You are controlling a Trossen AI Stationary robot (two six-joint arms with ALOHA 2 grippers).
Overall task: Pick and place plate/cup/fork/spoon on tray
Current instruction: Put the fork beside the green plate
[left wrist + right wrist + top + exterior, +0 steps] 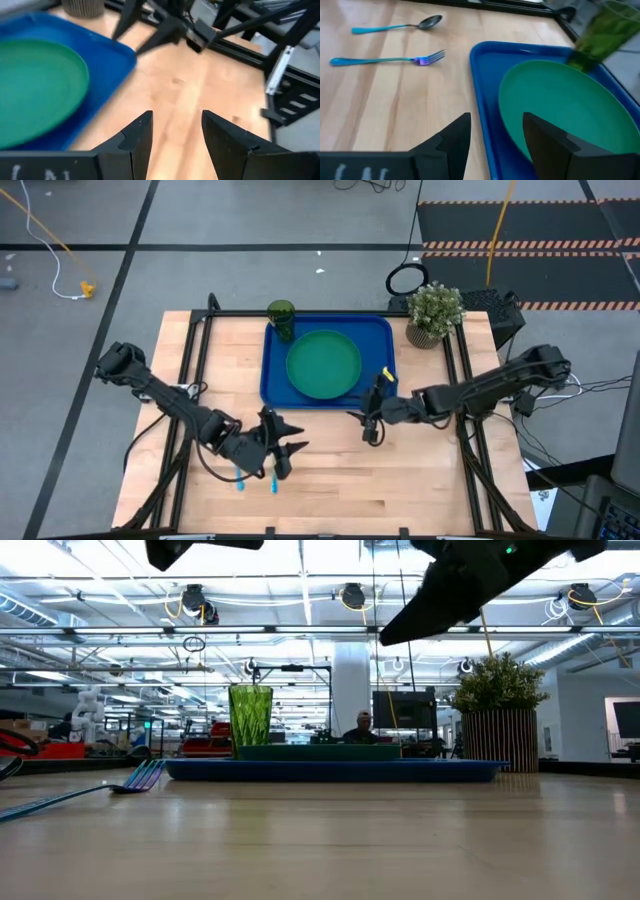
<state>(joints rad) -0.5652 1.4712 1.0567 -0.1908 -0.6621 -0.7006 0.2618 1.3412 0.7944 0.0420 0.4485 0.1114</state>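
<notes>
R gripper [371, 423] hangs over the tray's [272, 355] near edge, its two dark wedge-shaped fingers [451, 140] parted w/ nothing between them; the tray's rounded blue corner sits right ahead of the fingertips. The tray is a smooth, glossy blue rectangle w/ a low rim, and the plate [323, 363] lies flat inside it: round, matte green, raised lip, filling most of the tray's width. The cup [281, 318], a translucent dark-green ribbed tumbler, stands upright in the tray's far corner, beyond the plate from the R gripper. L gripper [283, 452] hovers over the table, well off to the side of the R one, its fingers [136, 138] also apart and empty, pale wood grain visible between them. The fork [387, 60] and the spoon [397, 26] lie on the wood near the L gripper, side by side but not touching: slim light-blue handles, fork w/ purple-blue tines, spoon w/ a dark shiny oval bowl. A potted plant [434, 313] in a ribbed pot stands just outside the tray's far corner on the R arm's side.
</notes>
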